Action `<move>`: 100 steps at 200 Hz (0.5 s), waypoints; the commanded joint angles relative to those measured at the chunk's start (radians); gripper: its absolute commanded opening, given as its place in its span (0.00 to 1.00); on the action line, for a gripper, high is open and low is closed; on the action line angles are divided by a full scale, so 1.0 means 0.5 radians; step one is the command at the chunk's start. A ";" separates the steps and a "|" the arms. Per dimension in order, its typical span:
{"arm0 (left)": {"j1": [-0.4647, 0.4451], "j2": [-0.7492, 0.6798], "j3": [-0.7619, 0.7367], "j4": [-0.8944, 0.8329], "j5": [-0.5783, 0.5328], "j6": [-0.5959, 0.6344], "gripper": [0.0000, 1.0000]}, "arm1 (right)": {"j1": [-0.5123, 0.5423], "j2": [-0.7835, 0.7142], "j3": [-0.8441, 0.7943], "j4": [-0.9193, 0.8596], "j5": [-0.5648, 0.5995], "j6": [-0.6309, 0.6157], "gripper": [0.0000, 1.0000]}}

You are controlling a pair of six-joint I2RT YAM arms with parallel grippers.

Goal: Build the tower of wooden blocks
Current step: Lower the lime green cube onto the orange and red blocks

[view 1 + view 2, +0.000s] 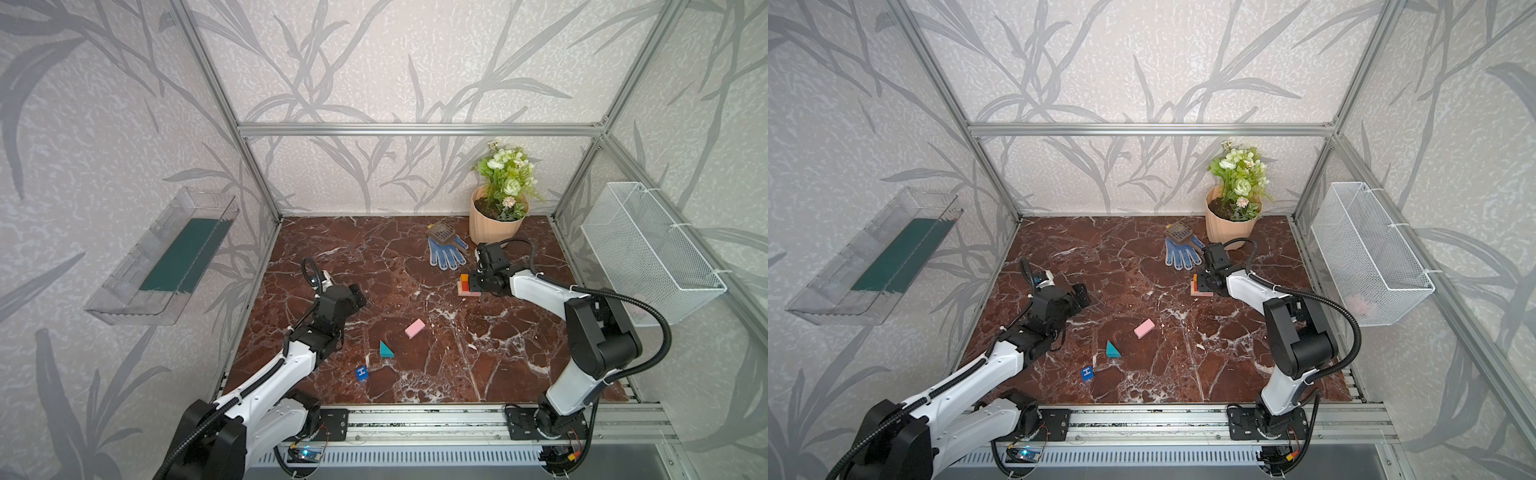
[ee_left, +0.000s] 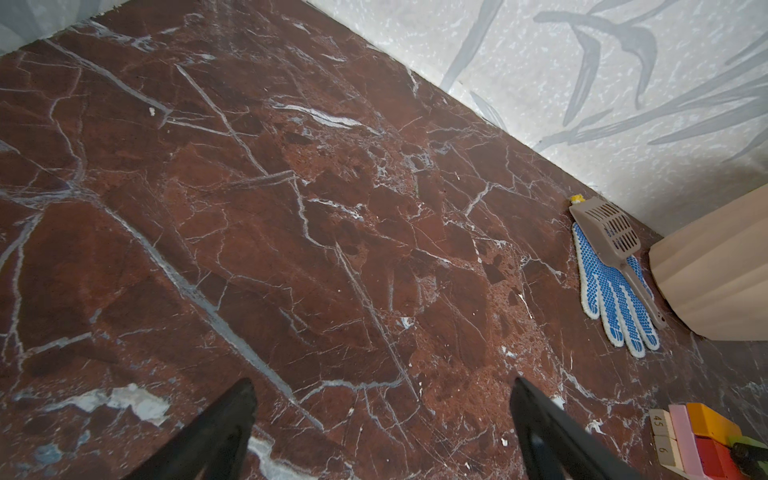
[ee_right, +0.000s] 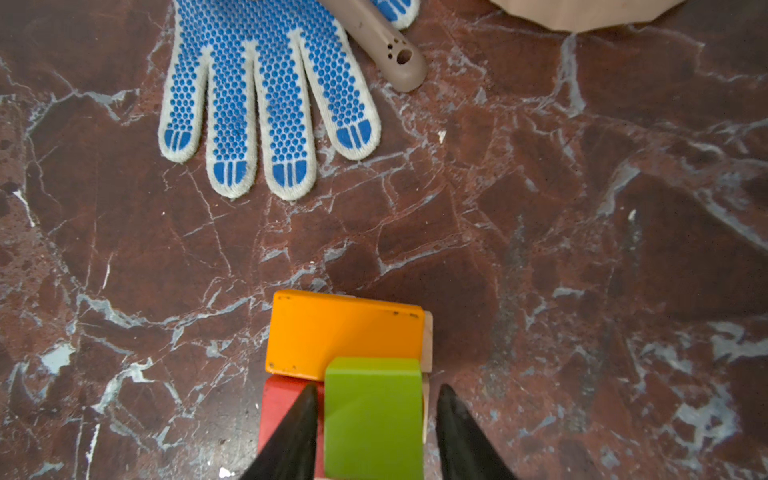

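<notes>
The tower (image 1: 468, 286) is standing part-built right of centre, the right gripper (image 3: 378, 388) sitting just parted around its lime cube (image 3: 372, 419). The pink block (image 1: 414, 328), teal wedge (image 1: 385, 350) and blue "H" cube (image 1: 362, 372) are lying loose lower-centre, and the left gripper (image 2: 383, 380) is hanging spread wide, empty.

Top views look down from the front; close wrist views share the glove (image 3: 270, 95).

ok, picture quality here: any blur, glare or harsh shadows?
In both top views, even light, soft shadows only, no blown-out glare on the table; left wrist view, left gripper fingers soft-edged, glove sharp; right wrist view, lime cube edges slightly soft.
</notes>
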 commanded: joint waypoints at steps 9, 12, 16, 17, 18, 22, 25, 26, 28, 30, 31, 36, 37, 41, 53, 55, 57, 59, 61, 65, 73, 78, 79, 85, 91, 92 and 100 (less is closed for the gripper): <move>0.010 0.013 0.049 -0.012 -0.018 -0.027 0.97 | -0.006 -0.017 -0.021 0.016 -0.012 -0.010 0.41; 0.010 0.012 0.049 -0.011 -0.016 -0.027 0.97 | -0.006 -0.017 -0.023 0.018 -0.012 -0.010 0.41; 0.010 0.013 0.049 -0.013 -0.016 -0.027 0.97 | -0.007 -0.067 -0.024 0.018 -0.012 -0.010 0.41; 0.010 0.011 0.049 -0.011 -0.019 -0.027 0.97 | -0.006 -0.068 -0.024 0.020 -0.012 -0.011 0.41; 0.010 0.012 0.049 -0.014 -0.019 -0.027 0.97 | -0.006 -0.069 -0.025 0.020 -0.012 -0.010 0.41; 0.010 0.013 0.051 -0.014 -0.019 -0.027 0.97 | -0.006 -0.073 -0.027 0.024 -0.012 -0.011 0.41; 0.010 0.013 0.050 -0.016 -0.017 -0.027 0.97 | -0.006 -0.074 -0.029 0.022 -0.014 -0.012 0.41; 0.010 0.013 0.050 -0.016 -0.016 -0.027 0.97 | -0.006 -0.076 -0.030 0.024 -0.015 -0.012 0.41; 0.010 0.012 0.051 -0.013 -0.017 -0.027 0.97 | -0.006 -0.077 -0.030 0.025 -0.015 -0.012 0.41; 0.011 0.013 0.051 -0.015 -0.016 -0.027 0.97 | -0.006 -0.078 -0.032 0.026 -0.015 -0.013 0.41; 0.010 0.013 0.050 -0.015 -0.016 -0.027 0.97 | -0.006 -0.077 -0.032 0.026 -0.015 -0.013 0.41; 0.010 0.013 0.050 -0.015 -0.018 -0.028 0.97 | -0.006 -0.079 -0.035 0.029 -0.015 -0.011 0.41; 0.010 0.013 0.051 -0.016 -0.019 -0.028 0.97 | -0.006 -0.080 -0.034 0.028 -0.015 -0.012 0.41; 0.010 0.013 0.050 -0.013 -0.017 -0.027 0.97 | -0.006 -0.081 -0.036 0.028 -0.015 -0.012 0.41; 0.010 0.013 0.051 -0.014 -0.016 -0.027 0.97 | -0.006 -0.085 -0.039 0.031 -0.018 -0.013 0.41; 0.010 0.013 0.053 -0.013 -0.018 -0.027 0.97 | -0.006 -0.085 -0.039 0.033 -0.018 -0.013 0.41; 0.010 0.014 0.052 -0.014 -0.021 -0.027 0.97 | -0.008 -0.085 -0.039 0.031 -0.018 -0.013 0.41; 0.010 0.013 0.052 -0.013 -0.018 -0.027 0.97 | -0.006 -0.084 -0.039 0.033 -0.018 -0.013 0.41; 0.010 0.015 0.052 -0.012 -0.019 -0.027 0.97 | -0.006 -0.084 -0.039 0.031 -0.018 -0.013 0.41; 0.010 0.016 0.053 -0.014 -0.016 -0.027 0.97 | -0.006 -0.085 -0.039 0.032 -0.018 -0.012 0.41; 0.010 0.016 0.053 -0.012 -0.015 -0.027 0.97 | -0.006 -0.085 -0.039 0.032 -0.018 -0.013 0.41; 0.010 0.016 0.054 -0.013 -0.015 -0.027 0.97 | -0.008 -0.083 -0.039 0.032 -0.018 -0.012 0.41; 0.010 0.016 0.053 -0.013 -0.014 -0.029 0.97 | -0.007 -0.082 -0.039 0.033 -0.018 -0.012 0.41; 0.010 0.017 0.052 -0.015 -0.015 -0.027 0.97 | -0.006 -0.084 -0.039 0.031 -0.018 -0.012 0.41; 0.010 0.016 0.054 -0.016 -0.015 -0.027 0.96 | -0.007 -0.084 -0.038 0.033 -0.018 -0.013 0.42; 0.010 0.016 0.053 -0.016 -0.017 -0.027 0.96 | -0.008 -0.085 -0.039 0.032 -0.018 -0.013 0.42; 0.010 0.019 0.053 -0.016 -0.013 -0.029 0.96 | -0.006 -0.083 -0.039 0.033 -0.018 -0.013 0.42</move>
